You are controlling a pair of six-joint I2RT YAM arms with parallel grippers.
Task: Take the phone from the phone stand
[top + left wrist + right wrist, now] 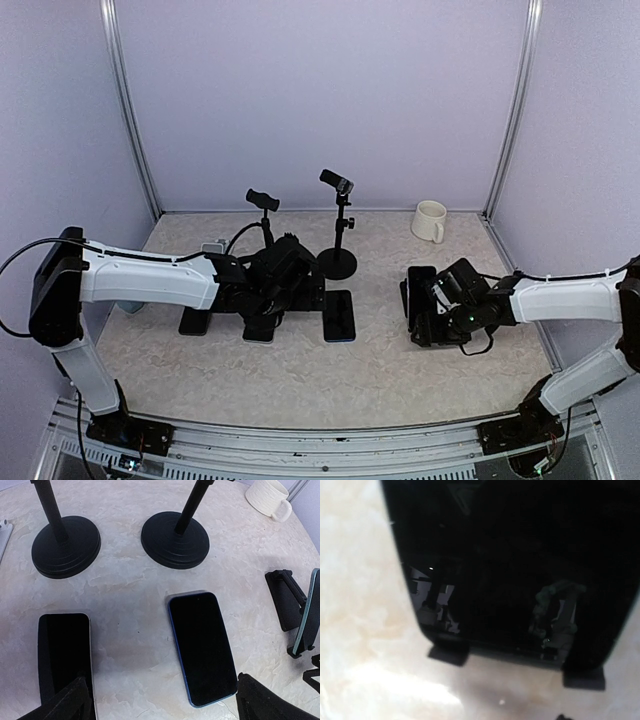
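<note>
Right of centre, the glossy black phone (pixel 520 565) leans on matte lips of the stand (pixel 449 654), facing the right gripper (pixel 440 305), whose jaws are partly open; the left gripper (pixel 167 702) has its jaws spread.

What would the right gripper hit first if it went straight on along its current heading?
Most likely the phone. Its dark screen fills the right wrist view dead ahead, propped on the phone stand. The top view puts the right gripper close to it, but the remaining gap is unclear.

no readable text, labels, brand names, numbers or signs appear anywhere; the phone screens are dark and blank, and the mug is plain.
</note>
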